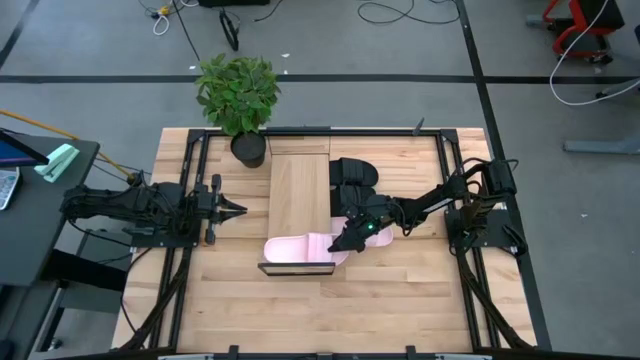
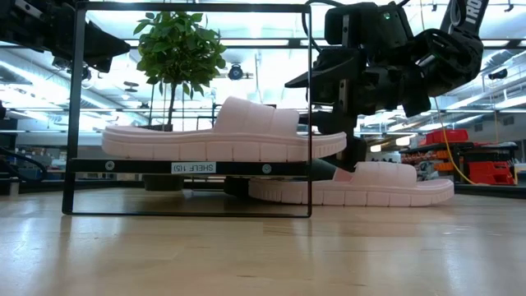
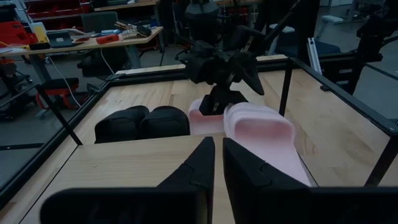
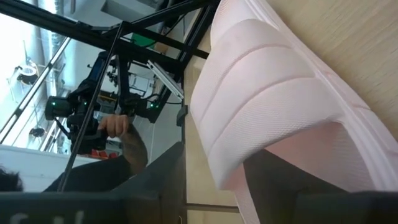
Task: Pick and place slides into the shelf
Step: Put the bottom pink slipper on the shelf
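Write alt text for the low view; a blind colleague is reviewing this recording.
One light pink slide lies on the shelf, a wood board in a thin black frame. A second pink slide rests on the tabletop behind and right of it. A dark robot claw hangs above them, and a potted plant stands behind.

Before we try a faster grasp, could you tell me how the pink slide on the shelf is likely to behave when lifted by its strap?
The pink slide on the shelf looks like thick moulded foam, so probably light and fairly stiff. Its wide arched strap may flex a little under the jaws. The flat ridged sole sits level on the shelf, so tipping or rolling seems unlikely.
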`<action>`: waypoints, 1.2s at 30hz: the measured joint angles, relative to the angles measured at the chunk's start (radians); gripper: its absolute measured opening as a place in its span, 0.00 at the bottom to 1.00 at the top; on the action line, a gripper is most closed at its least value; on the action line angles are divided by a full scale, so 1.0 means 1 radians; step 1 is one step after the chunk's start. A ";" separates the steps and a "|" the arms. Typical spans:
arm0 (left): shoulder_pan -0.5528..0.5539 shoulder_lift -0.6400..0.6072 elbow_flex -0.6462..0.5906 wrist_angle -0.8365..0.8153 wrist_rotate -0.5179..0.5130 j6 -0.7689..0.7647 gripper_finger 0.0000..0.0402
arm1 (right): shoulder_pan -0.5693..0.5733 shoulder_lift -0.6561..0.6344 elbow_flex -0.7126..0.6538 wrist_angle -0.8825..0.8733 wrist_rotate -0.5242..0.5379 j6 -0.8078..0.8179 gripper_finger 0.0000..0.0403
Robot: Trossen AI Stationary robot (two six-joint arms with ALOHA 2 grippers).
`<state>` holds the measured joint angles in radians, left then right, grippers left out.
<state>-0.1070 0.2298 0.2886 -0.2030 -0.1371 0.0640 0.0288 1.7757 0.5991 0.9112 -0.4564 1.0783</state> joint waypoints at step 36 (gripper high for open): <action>0.000 0.000 0.000 -0.005 0.000 0.000 0.10 | -0.016 -0.100 0.231 -0.662 -0.092 -0.218 0.44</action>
<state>-0.1070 0.2295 0.2882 -0.2081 -0.1375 0.0639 0.0132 1.6756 0.8299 0.2493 -0.5480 0.8604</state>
